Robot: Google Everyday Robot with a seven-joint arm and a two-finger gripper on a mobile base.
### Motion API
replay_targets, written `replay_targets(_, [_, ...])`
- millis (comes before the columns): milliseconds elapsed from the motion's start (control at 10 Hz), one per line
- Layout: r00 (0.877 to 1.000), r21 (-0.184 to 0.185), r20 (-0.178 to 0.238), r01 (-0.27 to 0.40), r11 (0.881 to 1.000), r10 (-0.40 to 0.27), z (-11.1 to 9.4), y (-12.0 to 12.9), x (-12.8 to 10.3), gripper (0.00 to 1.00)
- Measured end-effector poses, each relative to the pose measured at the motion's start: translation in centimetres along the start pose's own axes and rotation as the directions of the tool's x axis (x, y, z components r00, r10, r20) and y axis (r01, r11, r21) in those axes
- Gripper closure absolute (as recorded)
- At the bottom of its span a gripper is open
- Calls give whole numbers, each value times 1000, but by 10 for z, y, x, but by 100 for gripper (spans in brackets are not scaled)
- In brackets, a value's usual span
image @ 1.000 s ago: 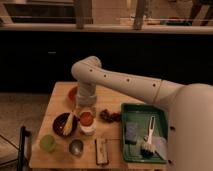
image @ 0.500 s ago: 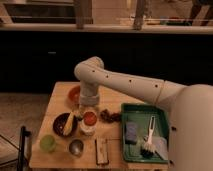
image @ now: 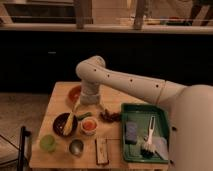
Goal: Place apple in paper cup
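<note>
The paper cup (image: 89,130) stands on the wooden table (image: 57,97), in front of the arm's wrist. The apple (image: 89,123) shows as a red-orange round at the cup's mouth, resting in it. My gripper (image: 86,111) hangs just above and slightly behind the cup, at the end of the white arm (image: 125,82) that reaches in from the right. The gripper's tip is light grey and stands out against the wooden table.
An orange-red bowl (image: 74,93) sits behind the wrist. A dark bowl (image: 64,125) holds a yellow utensil left of the cup. Near the front edge are a light green cup (image: 48,143), a metal cup (image: 76,147) and a flat bar (image: 101,150). A dark reddish cluster (image: 110,116) and a green tray (image: 145,152) lie to the right.
The arm's wrist has shifted a little at the same height above the cup. The apple has gone from the gripper into the cup.
</note>
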Motion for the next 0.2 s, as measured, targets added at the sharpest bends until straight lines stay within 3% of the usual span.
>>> replay_targets(200, [1000, 8, -23, -10, 1000, 10, -5, 2, 7, 20])
